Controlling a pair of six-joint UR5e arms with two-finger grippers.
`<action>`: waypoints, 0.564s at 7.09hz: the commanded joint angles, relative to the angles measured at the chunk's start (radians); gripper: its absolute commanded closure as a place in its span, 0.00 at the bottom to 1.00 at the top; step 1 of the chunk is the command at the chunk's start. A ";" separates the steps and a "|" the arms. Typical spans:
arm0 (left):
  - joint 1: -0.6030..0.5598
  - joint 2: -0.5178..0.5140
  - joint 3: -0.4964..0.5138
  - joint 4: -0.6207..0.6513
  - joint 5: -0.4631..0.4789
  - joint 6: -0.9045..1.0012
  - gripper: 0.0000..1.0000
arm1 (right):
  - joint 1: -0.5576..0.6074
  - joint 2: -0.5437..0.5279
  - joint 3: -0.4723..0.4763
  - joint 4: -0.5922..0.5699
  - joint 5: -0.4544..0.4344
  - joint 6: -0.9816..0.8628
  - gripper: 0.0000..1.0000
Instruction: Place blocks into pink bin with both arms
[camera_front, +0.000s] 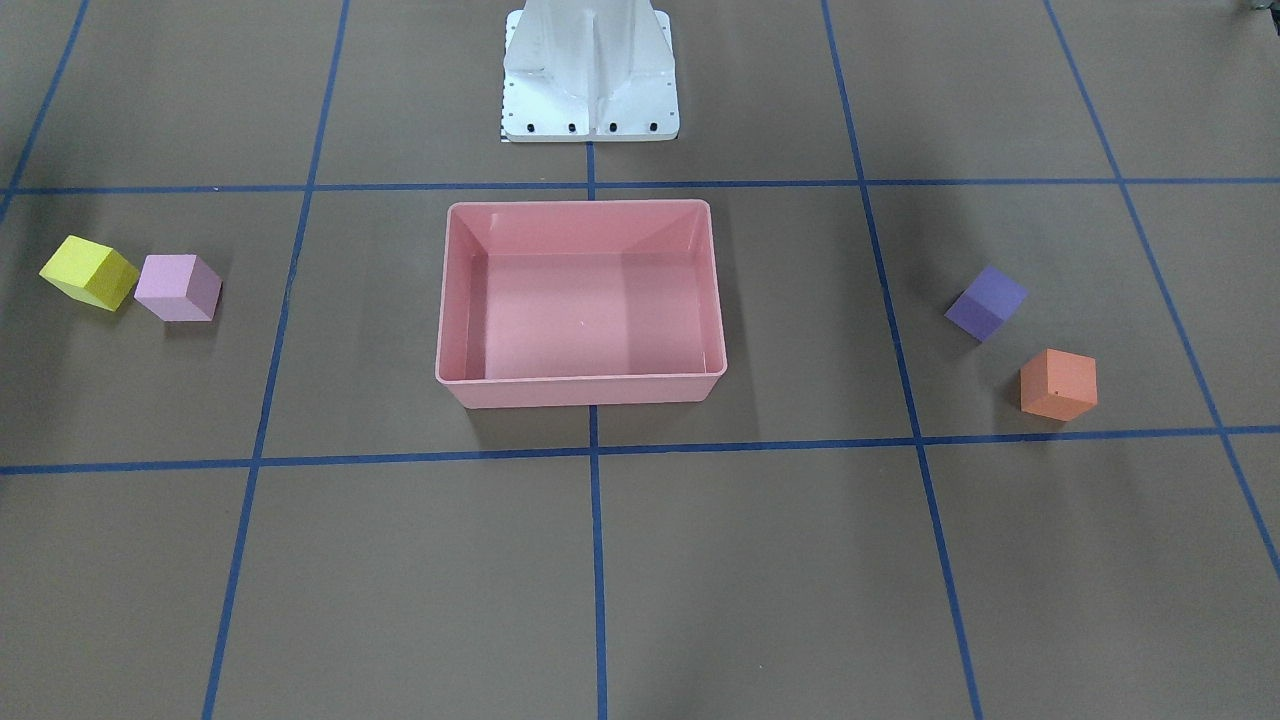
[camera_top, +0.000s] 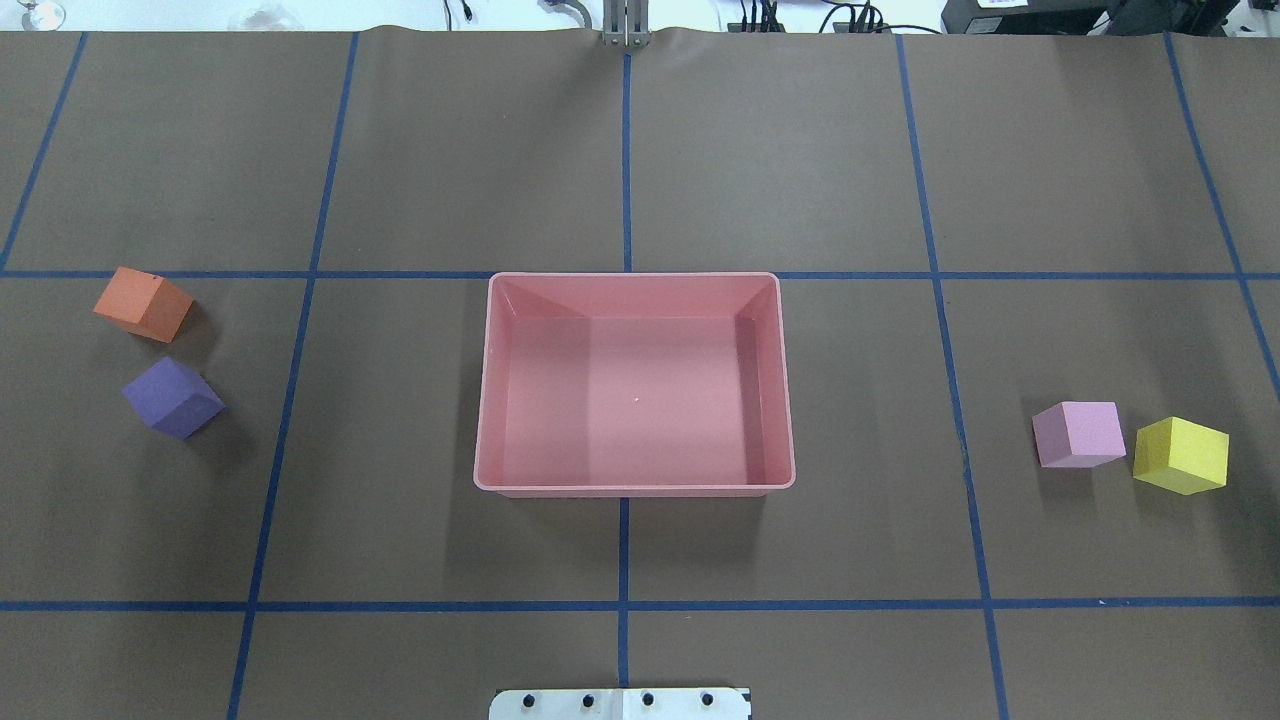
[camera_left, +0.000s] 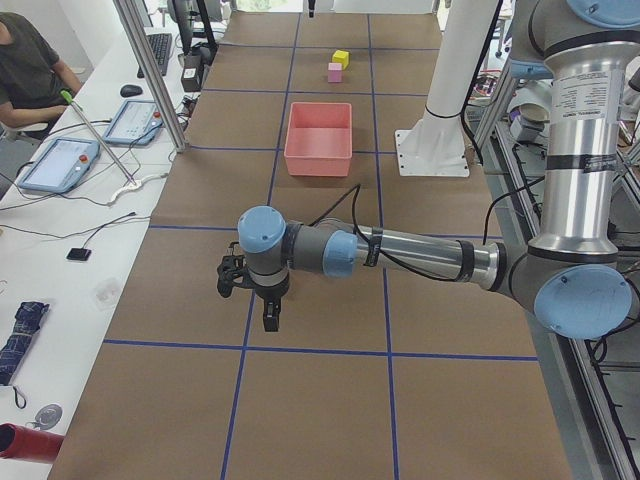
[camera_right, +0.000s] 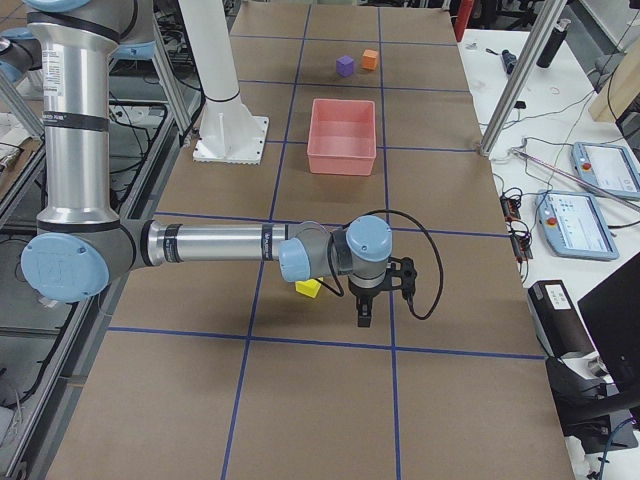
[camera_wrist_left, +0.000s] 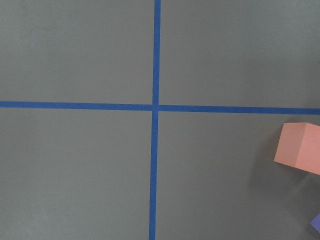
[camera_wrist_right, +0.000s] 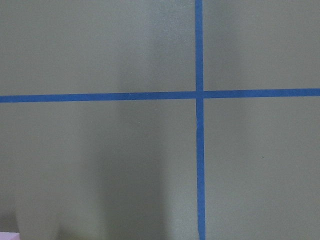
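Your left gripper (camera_left: 267, 320) and right gripper (camera_right: 363, 318) hover above the table (camera_left: 320, 420); you can't tell their jaw opening. Bin (camera_top: 635, 297) sits empty, orange cube (camera_top: 143, 303) and purple cube (camera_top: 173, 397) to its left, pink cube (camera_top: 1078, 434) and yellow cube (camera_top: 1181, 455) to its right. They look light and matte: pinch opposite flat faces.

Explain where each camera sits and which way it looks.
Front-facing: across the table, facing the robot, steeply down on the pink bin; only the white pedestal shows.
Overhead: behind the robot, looking forward and down; only the pedestal's foot shows.
Exterior left: table's end, looking along it; left arm near.
Exterior right: opposite end; right arm near.
Left wrist: down on blue tape lines and the orange block; no body.
Right wrist: down on tape lines; no body.
Shared: front-facing and overhead both show bin and orange block, mirrored.
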 joint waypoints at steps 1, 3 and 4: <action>0.000 0.000 -0.004 0.004 -0.003 0.001 0.00 | -0.001 0.055 0.003 -0.130 -0.009 -0.008 0.00; 0.001 0.000 -0.001 0.002 -0.008 0.001 0.00 | 0.005 0.051 0.022 -0.155 -0.046 -0.024 0.00; 0.001 0.002 -0.001 -0.001 -0.017 -0.010 0.00 | 0.005 0.048 0.029 -0.155 -0.046 -0.036 0.00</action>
